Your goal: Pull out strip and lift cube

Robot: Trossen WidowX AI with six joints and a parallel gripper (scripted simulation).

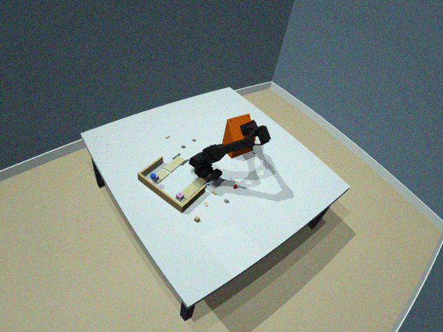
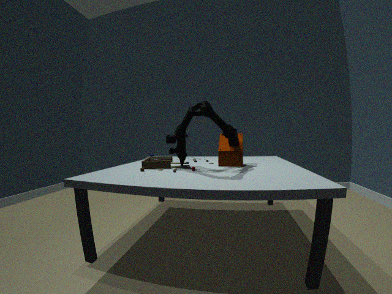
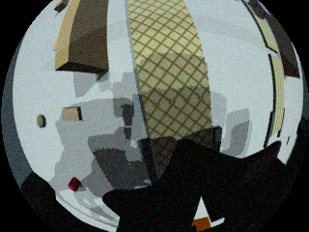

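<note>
The cross-hatched strip (image 1: pixel 193 188) (image 3: pixel 169 72) runs out of the wooden frame's open side and shows no gap in its visible length. A pink-purple cube (image 1: pixel 180 196) with a pale mark sits at its inner end; I cannot read the mark. The striped strip (image 1: pixel 174 164) (image 3: pixel 278 92) has a gap between two pieces. A blue round thing (image 1: pixel 153 176) and a second pinkish cube (image 1: pixel 156 177) are at its inner end. My gripper (image 1: pixel 208 179) (image 2: pixel 182 165) (image 3: pixel 182 143) is shut and empty, low at the outer end of the cross-hatched strip, between dark side rails.
The wooden frame (image 1: pixel 160 193) (image 2: pixel 156 163) (image 3: pixel 88 36) walls the strips' inner ends. A red cube (image 1: pixel 234 186) (image 2: pixel 193 168) (image 3: pixel 74 184), a tan block (image 1: pixel 214 191) (image 3: pixel 71 114), a grey pebble (image 1: pixel 226 200) (image 3: pixel 42 121) and an orange-brown cube (image 1: pixel 196 218) (image 2: pixel 142 169) lie nearby. An orange block (image 1: pixel 232 144) (image 2: pixel 230 158) stands by the arm's base.
</note>
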